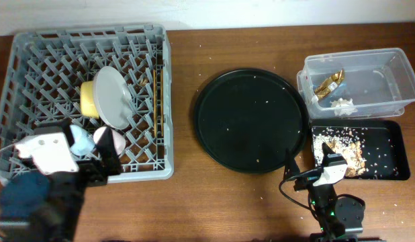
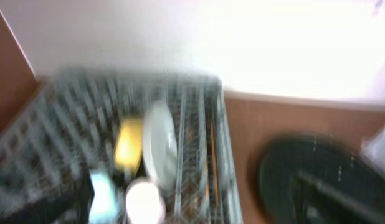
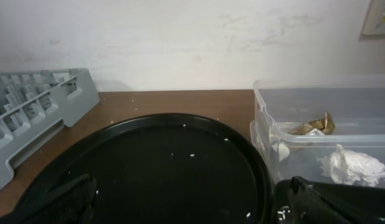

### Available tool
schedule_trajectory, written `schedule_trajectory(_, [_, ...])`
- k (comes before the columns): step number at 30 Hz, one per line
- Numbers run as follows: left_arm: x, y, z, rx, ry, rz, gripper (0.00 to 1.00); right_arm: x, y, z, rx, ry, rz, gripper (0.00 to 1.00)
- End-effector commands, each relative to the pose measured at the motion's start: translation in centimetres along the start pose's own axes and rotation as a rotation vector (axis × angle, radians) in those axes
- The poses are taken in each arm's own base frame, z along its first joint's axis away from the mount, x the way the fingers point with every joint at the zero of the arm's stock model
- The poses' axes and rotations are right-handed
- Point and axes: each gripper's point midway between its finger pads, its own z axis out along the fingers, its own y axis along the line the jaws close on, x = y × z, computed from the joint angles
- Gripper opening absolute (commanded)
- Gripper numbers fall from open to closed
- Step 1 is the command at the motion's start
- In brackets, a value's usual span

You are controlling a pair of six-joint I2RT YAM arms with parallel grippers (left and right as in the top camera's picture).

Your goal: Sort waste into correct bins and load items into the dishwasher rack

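Observation:
The grey dishwasher rack [image 1: 33,47] at the left holds the yellow bowl [image 1: 88,97], the pale plate [image 1: 113,97] on edge, the light-blue cup [image 1: 78,140], the pink cup [image 1: 117,140] and the chopsticks [image 1: 158,101]. The clear tub [image 1: 355,59] holds the gold wrapper [image 1: 328,84] and the white tissue [image 1: 343,104]. The black rectangular tray [image 1: 395,128] holds beige food scraps [image 1: 342,144]. My left gripper [image 1: 107,161] is open and empty high above the rack's near part. My right gripper [image 1: 305,165] is open and empty, between the round tray and the black rectangular tray.
A large round black tray [image 1: 251,121] with a few crumbs lies mid-table; it fills the right wrist view [image 3: 174,168], with the tub [image 3: 317,106] to its right. The left wrist view is blurred and shows the rack [image 2: 68,112]. A wall stands behind the table.

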Motion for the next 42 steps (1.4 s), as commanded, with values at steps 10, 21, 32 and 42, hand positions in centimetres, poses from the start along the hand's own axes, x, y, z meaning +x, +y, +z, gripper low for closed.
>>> schedule_trajectory(10, [14.8, 0.4, 7.1, 0.105, -0.462, 0.034, 0.99, 0.3, -0.2, 0.0, 0.012, 0.004, 0.004, 0.98])
schedule_trajectory(21, [20.2, 1.0, 9.3, 0.083, -0.236, 0.04, 0.99, 0.3, -0.2, 0.0, 0.012, 0.004, 0.004, 0.98])
schedule_trajectory(32, [20.2, 1.0, 9.3, 0.083, -0.236, 0.04, 0.99, 0.3, -0.2, 0.0, 0.011, 0.004, 0.004, 0.98])
schedule_trajectory(42, [20.2, 1.0, 9.3, 0.083, -0.236, 0.04, 0.99, 0.3, -0.2, 0.0, 0.011, 0.004, 0.004, 0.98])
